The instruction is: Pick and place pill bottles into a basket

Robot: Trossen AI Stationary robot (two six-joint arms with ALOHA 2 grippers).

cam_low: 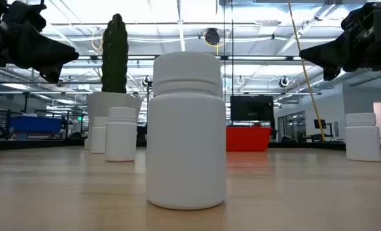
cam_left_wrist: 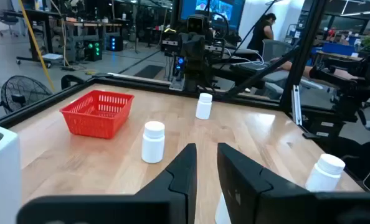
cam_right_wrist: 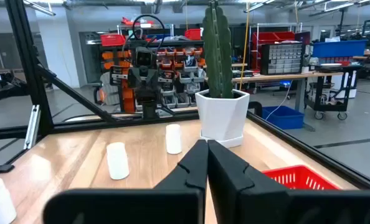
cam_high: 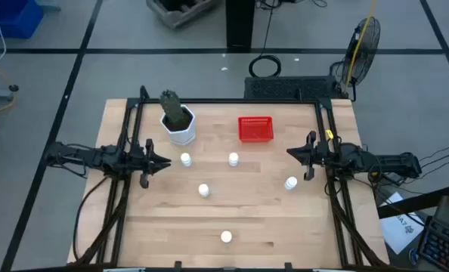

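Observation:
Five white pill bottles stand upright on the wooden table: two mid-table, one nearer, one toward the right, and one by the near edge, which looms large in the low view. The red basket stands at the far middle and also shows in the left wrist view. My left gripper hovers just left of the leftmost bottle, its fingers a narrow gap apart and empty. My right gripper hovers at the right, shut and empty.
A white hexagonal pot with a green cactus stands left of the basket, at the far side. Black frame rails run along the table's left, right and far edges. Bare wood lies between the bottles and in front of the basket.

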